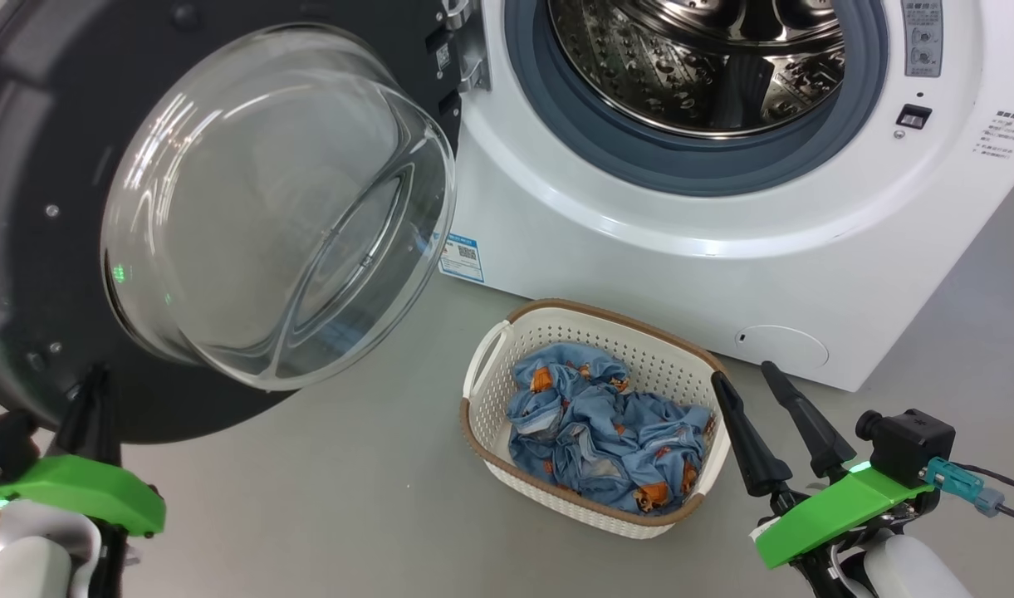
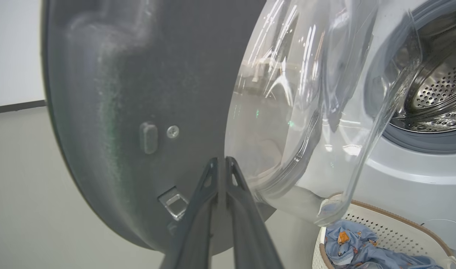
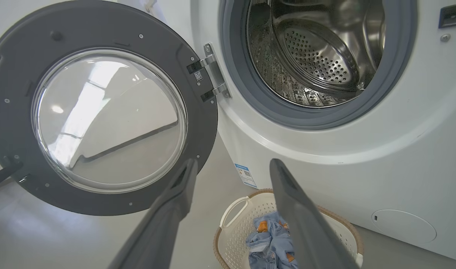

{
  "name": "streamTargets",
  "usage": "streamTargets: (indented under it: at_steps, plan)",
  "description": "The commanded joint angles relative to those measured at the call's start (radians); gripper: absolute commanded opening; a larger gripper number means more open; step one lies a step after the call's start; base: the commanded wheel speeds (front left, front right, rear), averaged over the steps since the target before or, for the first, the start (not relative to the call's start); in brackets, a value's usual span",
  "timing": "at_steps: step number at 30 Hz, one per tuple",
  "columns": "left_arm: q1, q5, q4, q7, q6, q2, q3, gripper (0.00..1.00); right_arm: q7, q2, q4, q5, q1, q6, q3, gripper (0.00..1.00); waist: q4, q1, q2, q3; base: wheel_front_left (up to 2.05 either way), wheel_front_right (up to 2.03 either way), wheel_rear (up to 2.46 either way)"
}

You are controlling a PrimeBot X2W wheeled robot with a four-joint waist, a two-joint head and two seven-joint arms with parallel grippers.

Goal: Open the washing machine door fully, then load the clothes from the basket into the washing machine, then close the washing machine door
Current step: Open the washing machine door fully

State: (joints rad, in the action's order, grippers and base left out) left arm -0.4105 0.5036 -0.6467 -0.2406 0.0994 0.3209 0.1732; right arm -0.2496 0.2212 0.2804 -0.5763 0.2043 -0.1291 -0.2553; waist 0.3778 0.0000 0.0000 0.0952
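Note:
The washing machine door (image 1: 25, 166) stands swung out to the left, its glass bowl (image 1: 282, 208) bulging toward me. My left gripper (image 1: 91, 390) is at the door's lower rim. In the left wrist view its fingers (image 2: 222, 160) are nearly together, tips against the door's grey inner face (image 2: 119, 93), holding nothing. The cream basket (image 1: 507, 340) sits on the floor before the washing machine (image 1: 639, 249), with the blue printed clothes (image 1: 606, 423) bunched inside. My right gripper (image 1: 747, 378) is open beside the basket's right end, and in its wrist view (image 3: 233, 164) above the basket (image 3: 235, 224).
The steel drum (image 1: 698, 58) is open behind the grey gasket (image 1: 639, 158). A blue sticker (image 1: 461, 257) marks the machine's lower left corner, a round cover (image 1: 781, 347) its lower right. Grey floor (image 1: 307, 482) lies between the door and the basket.

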Motion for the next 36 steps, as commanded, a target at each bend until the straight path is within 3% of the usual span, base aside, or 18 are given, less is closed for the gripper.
streamTargets:
  at_steps: [1,2,3,20,36]
  plan:
    - [-0.006,0.011,0.036,-0.011,-0.010,0.044,-0.029,0.63,-0.012,0.002,-0.022,-0.013,0.003,-0.002,-0.021,1.00,-0.001,0.0000,0.0000,-0.003,0.00,0.00,0.00]
    - [0.004,0.011,0.053,-0.008,-0.014,0.042,-0.028,0.89,-0.012,0.002,-0.022,-0.013,0.002,-0.002,-0.022,1.00,-0.002,0.0000,0.0000,-0.006,0.00,0.00,0.00]
    - [0.015,0.011,0.071,-0.006,-0.019,0.041,-0.026,1.00,-0.012,0.002,-0.022,-0.014,0.002,-0.002,-0.023,1.00,-0.004,0.0000,0.0000,-0.009,0.00,0.00,0.00]
    - [0.179,0.002,0.411,0.023,-0.109,0.016,-0.001,1.00,-0.012,0.014,-0.045,0.003,0.002,-0.002,-0.031,1.00,-0.093,0.0000,0.0000,-0.030,0.00,0.00,0.00]
    - [0.247,-0.001,0.526,0.025,-0.154,-0.009,0.019,1.00,-0.012,0.034,-0.061,0.013,0.001,-0.002,-0.032,1.00,-0.233,0.0000,0.0000,-0.042,0.00,0.00,0.00]
